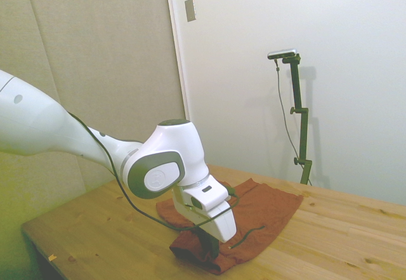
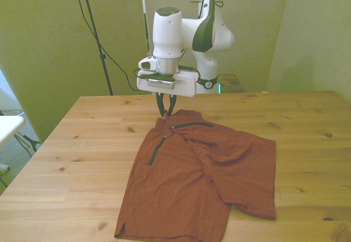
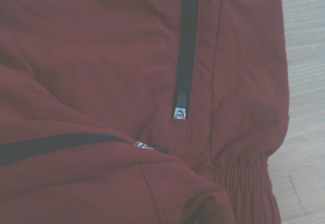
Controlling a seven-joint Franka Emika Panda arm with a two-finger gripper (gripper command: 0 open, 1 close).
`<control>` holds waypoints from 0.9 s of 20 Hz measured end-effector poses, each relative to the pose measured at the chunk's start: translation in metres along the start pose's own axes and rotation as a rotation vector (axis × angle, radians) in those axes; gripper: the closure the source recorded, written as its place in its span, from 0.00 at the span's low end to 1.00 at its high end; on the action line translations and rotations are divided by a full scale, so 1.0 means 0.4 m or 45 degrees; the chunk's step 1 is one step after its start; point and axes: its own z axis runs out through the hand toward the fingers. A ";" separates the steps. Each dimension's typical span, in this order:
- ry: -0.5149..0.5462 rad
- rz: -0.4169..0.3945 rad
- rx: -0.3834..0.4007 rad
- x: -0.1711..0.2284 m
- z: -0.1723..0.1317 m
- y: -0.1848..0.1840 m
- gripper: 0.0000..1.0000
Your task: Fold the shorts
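Shorts (image 2: 203,181) lie spread on the wooden worktop (image 2: 82,143), rust-orange, partly folded: one layer overlaps toward the front view's right, with creases across the middle. Gripper (image 2: 166,110) stands upright at the waistband corner on the far side of the garment, fingers (image 2: 162,106) drawn close together with tips at the fabric edge; a pinch on the cloth cannot be confirmed. Wrist view shows two dark zipper trims (image 3: 186,46) and the elastic waistband (image 3: 244,178).
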 end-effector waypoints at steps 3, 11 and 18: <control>-0.008 -0.005 -0.010 0.002 0.013 -0.003 0.00; 0.228 -0.216 -0.070 -0.022 -0.166 -0.055 0.00; 0.623 -0.616 -0.163 -0.397 -0.106 -0.294 0.00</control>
